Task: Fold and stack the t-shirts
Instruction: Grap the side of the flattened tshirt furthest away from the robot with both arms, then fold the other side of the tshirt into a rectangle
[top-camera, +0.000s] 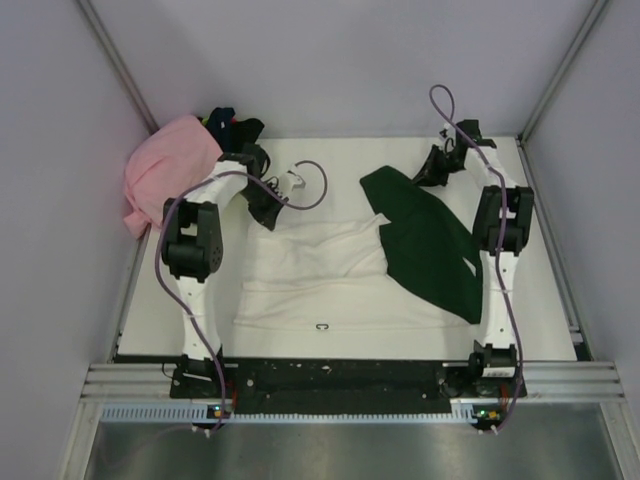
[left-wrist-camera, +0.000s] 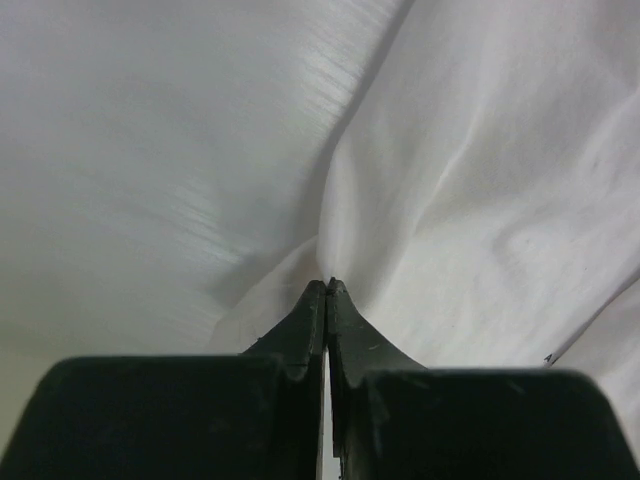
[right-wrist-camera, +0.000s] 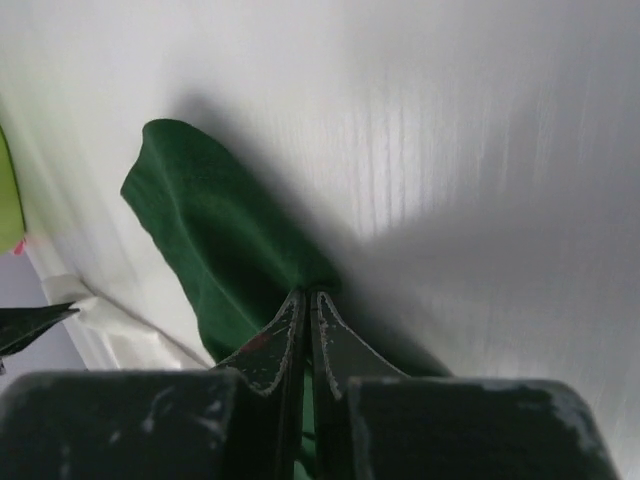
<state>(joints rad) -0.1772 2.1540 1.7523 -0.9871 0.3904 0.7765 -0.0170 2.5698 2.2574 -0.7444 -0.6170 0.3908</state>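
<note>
A white t-shirt with a dark green sleeve lies spread on the table, with a small black mark near its front hem. My left gripper is at the shirt's far left corner. In the left wrist view it is shut on a pinched fold of the white cloth. My right gripper is at the far end of the green sleeve. In the right wrist view it is shut on the green cloth. A pink t-shirt and dark shirts are heaped at the back left.
The white table is walled by grey panels on the left, back and right. A sliver of lime-green plastic shows at the left edge of the right wrist view. Cables loop off both arms.
</note>
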